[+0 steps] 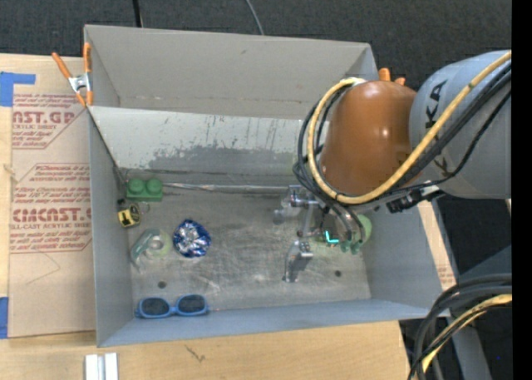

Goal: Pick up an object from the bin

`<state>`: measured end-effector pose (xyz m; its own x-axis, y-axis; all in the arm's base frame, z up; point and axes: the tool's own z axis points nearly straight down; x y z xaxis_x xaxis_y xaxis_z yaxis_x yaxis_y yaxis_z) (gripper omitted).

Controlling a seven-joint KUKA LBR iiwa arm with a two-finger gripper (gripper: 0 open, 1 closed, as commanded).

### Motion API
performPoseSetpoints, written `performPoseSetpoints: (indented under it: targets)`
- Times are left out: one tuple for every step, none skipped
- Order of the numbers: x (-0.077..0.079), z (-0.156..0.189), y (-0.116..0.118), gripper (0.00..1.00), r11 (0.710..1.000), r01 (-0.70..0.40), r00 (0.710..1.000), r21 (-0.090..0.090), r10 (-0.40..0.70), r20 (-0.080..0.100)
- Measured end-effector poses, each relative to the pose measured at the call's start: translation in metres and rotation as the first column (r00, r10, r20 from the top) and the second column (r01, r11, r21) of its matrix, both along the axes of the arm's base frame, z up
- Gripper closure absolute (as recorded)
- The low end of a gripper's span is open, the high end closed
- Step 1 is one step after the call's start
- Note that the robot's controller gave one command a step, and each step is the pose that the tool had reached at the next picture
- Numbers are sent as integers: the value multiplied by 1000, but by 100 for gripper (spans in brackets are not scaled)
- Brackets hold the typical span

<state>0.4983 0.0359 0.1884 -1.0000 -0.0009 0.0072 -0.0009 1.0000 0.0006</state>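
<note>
My gripper (293, 234) hangs low over the bin's right half, under the arm's orange cover. Its two metal fingers stand apart, one fingertip (293, 268) toward the near wall, and only bare bin floor shows between them. A green thing (357, 235) lies just right of the gripper, mostly hidden by it. The nearest thing on the left is a crumpled blue and white ball (191, 239), well apart from the fingers.
Along the left side lie a green block (144, 189), a small yellow and black tape measure (127, 217) and a clear greenish piece (148, 246). Blue sunglasses (172, 307) rest by the near wall. The arm covers the bin's right end.
</note>
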Motion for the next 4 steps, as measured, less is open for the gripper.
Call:
performPoseSetpoints:
  targets:
    - [1, -56, 67, 0, 998, -66, 998, 2, 66, 2]
    - [73, -89, 163, 0, 934, -358, 934, 1, 358, 11]
    - [88, -113, 147, 0, 896, -445, 895, 0, 445, 8]
    - [88, -111, 147, 100, 896, -445, 896, 0, 444, 11]
